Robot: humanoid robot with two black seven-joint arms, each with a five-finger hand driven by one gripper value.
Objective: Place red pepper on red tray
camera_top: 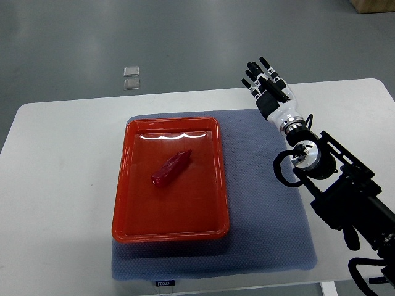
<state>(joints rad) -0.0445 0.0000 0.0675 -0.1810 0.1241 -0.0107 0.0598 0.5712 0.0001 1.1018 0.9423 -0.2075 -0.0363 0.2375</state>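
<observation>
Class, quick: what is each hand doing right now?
Left hand: not in view.
Right hand: open, holding nothing; the pepper lies on the tray.

A red pepper [171, 168] lies inside a red tray [121, 185], near its middle and angled from lower left to upper right. The tray sits on a blue-grey mat [265, 216] spread over a white bench [62, 172]. To the right, the robot's right hand [267, 86] hangs above the bench's far edge past the mat's upper right corner, well apart from the tray, fingers extended and holding nothing; its black arm enters from the lower right. Two small clear squares [131, 76] lie on the grey floor beyond the bench.
</observation>
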